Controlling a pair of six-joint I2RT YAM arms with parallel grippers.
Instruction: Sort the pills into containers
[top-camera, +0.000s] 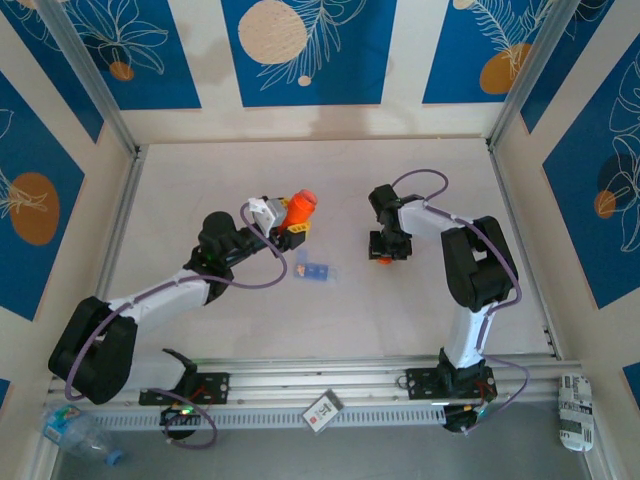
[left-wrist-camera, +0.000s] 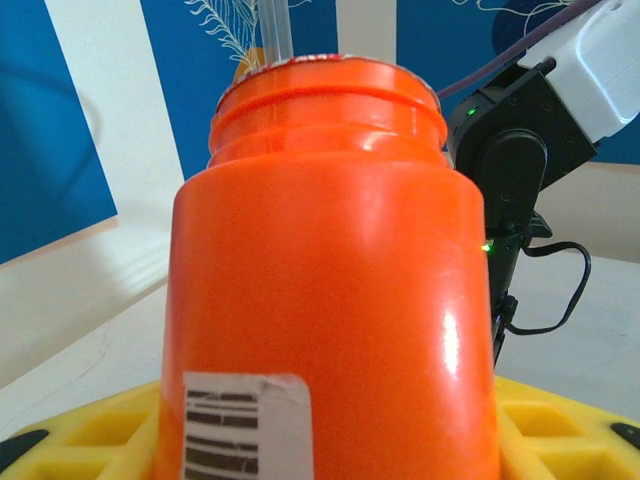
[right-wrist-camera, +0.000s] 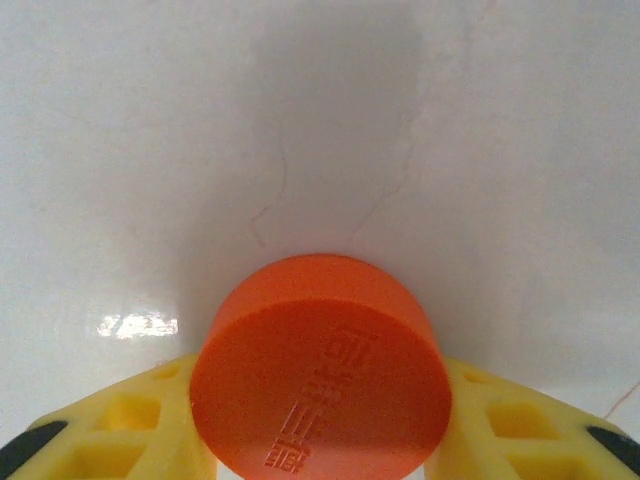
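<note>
A metal rail (top-camera: 330, 385) runs along the near edge, with both arm bases bolted to it. A small white tag (top-camera: 322, 411) lies on the rail between the bases. A clear plastic bottle (top-camera: 78, 436) lies at the near left corner and a crumpled can (top-camera: 576, 408) at the near right.

Beyond the rail spreads a pale, almost white surface (top-camera: 330, 330), mostly bare, with open room in front, on both sides and behind the grippers. The containers (top-camera: 317, 271), a small pale-blue strip, lie flat near the middle, between the two grippers and a little nearer than both.

Just right of them, the right gripper (top-camera: 385, 255) points down, its yellow fingers pinching an orange cap (right-wrist-camera: 320, 380) close above the surface. Just left and farther, the left gripper (top-camera: 290, 228) clamps the base of an orange bottle (left-wrist-camera: 330, 300), whose mouth is uncapped and tilts toward the far right.

Cream walls with blue panels (top-camera: 300, 50) bearing white leaf outlines and orange discs close the left, right and far sides, with metal posts in the far corners.
</note>
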